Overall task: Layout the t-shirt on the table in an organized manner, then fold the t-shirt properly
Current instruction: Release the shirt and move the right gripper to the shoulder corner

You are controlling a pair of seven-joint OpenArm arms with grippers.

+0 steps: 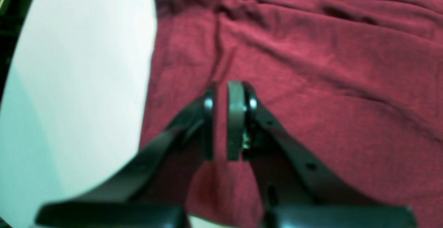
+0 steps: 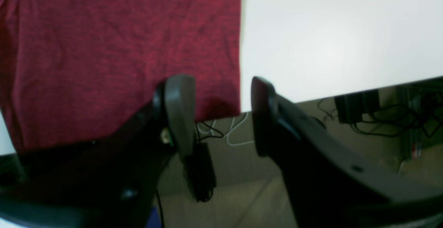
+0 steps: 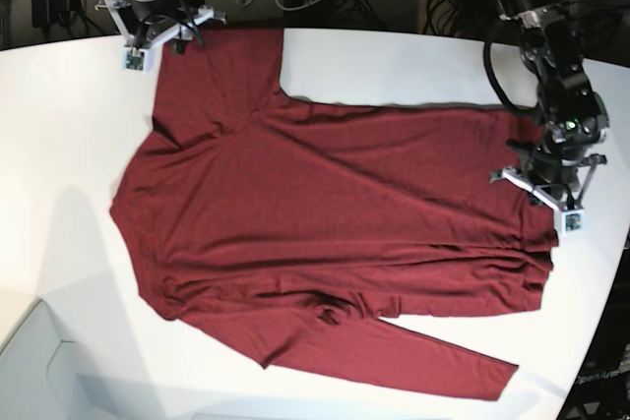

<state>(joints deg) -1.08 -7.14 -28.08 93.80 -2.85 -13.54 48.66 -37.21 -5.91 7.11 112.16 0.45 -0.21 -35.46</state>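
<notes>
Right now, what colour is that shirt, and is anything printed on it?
The t-shirt is plain dark red, no print; the base view shows it best.

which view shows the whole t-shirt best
The base view: the whole t-shirt lies spread on the table, both sleeves visible. The left wrist view shows wrinkled fabric under its claw and bare table to the left; the right wrist view shows one edge at the table's rim.

1. The desk (image 3: 394, 66) is a broad, smooth white top with a curved edge.
2. A dark red long-sleeved shirt (image 3: 325, 213) lies spread flat on it, wrinkled in places.
3. One sleeve reaches the desk's far edge; the other lies toward the near edge.
</notes>
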